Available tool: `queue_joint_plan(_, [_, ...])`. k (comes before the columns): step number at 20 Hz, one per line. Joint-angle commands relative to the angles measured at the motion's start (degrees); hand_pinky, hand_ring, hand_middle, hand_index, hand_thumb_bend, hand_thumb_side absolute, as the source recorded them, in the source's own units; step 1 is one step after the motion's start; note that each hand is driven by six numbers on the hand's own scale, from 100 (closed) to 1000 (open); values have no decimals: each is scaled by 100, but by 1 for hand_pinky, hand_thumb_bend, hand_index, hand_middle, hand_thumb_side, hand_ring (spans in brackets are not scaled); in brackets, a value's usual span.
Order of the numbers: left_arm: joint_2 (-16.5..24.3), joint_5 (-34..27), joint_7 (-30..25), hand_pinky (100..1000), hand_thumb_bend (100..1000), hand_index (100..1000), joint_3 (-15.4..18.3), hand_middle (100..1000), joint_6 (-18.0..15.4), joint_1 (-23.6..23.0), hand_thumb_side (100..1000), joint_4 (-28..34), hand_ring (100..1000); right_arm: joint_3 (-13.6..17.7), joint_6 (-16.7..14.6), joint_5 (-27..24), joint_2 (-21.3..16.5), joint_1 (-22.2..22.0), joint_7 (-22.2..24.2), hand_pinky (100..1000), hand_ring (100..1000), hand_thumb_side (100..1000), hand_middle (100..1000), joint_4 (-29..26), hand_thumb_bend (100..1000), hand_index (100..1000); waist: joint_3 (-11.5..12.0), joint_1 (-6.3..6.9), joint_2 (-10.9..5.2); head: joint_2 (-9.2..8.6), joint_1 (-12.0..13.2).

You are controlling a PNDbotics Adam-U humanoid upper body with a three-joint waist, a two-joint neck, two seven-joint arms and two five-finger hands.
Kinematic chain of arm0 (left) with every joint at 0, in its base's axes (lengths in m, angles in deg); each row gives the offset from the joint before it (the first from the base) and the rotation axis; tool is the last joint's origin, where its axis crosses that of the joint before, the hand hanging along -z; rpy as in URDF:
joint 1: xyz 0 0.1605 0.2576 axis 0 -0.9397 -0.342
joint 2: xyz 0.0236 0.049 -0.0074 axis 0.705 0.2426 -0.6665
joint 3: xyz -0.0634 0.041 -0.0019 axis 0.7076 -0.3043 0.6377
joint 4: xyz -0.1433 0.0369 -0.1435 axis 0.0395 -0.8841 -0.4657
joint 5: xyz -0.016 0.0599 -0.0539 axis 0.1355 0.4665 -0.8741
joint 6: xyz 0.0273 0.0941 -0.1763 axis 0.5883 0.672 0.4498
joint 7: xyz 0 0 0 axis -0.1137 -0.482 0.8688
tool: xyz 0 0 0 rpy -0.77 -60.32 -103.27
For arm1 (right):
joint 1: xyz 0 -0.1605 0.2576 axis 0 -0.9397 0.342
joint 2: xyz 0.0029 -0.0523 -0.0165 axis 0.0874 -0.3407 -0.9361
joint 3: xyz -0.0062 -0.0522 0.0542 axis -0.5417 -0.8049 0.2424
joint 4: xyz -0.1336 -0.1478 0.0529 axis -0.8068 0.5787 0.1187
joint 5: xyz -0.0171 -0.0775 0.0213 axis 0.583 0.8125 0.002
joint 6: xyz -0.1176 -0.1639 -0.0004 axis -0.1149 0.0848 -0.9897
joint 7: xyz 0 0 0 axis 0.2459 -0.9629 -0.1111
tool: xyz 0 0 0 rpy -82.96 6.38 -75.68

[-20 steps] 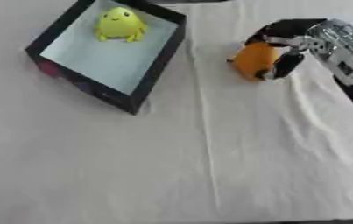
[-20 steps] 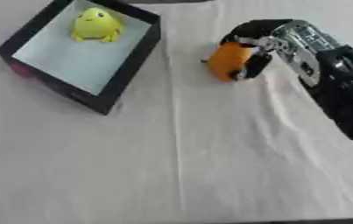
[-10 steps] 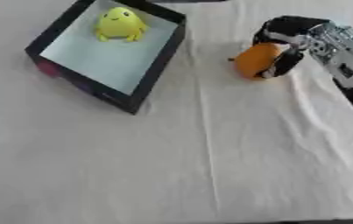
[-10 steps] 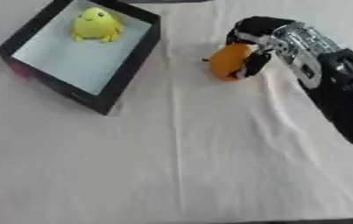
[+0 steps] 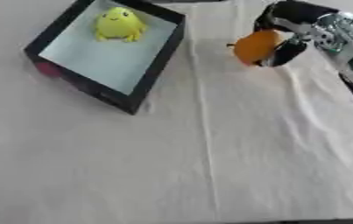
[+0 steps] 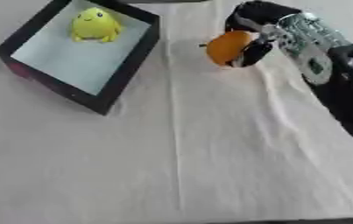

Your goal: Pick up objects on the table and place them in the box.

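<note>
Orange ball point(image 6: 225, 47) is sitting in the right hand point(image 6: 265, 27), whose black fingers are curling round it, and it seems to be hanging just above the cream cloth point(image 5: 210, 144), though the blur makes that hard to judge. It is riding to the right of the black box point(image 5: 152, 65), apart from its wall. Inside the box, a yellow toy point(image 5: 118, 24) is resting at the far end.

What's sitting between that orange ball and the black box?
Nothing: in the left eye view only bare cloth separates the orange ball, held in the right hand, from the box.
</note>
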Motion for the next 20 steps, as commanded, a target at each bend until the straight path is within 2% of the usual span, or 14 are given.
queue_joint_plan(1, [151, 9, -3, 810, 432, 781, 26, 772, -19, 24, 649, 85, 582, 202, 28, -180, -346, 165, 15, 770, 580, 170, 419, -423, 411, 564, -12, -5, -176, -7, 28])
queue_joint_plan(6, [181, 14, 10, 810, 432, 781, 33, 772, -20, 9, 648, 87, 583, 363, 173, -537, -406, 370, 66, 762, 570, 147, 414, -845, 409, 564, -20, -9, -225, -7, 22])
queue_joint_plan(10, [219, 20, 15, 810, 432, 781, 32, 772, -26, 4, 648, 95, 584, 353, 333, -708, -227, 1000, 167, 763, 566, 141, 413, -985, 408, 567, -32, 10, -282, -7, 5])
queue_joint_plan(15, [257, 20, 20, 810, 433, 781, 34, 772, -28, -12, 647, 97, 584, 309, 368, -588, 376, 1944, 270, 775, 562, 128, 407, -487, 407, 567, -30, 23, -354, -7, -55])
queue_joint_plan(20, [270, 19, 14, 809, 434, 782, 18, 773, -23, 10, 647, 113, 585, 261, 233, -235, 1045, 2601, 218, 781, 564, 128, 405, 227, 406, 564, 18, 11, -383, -7, -134])
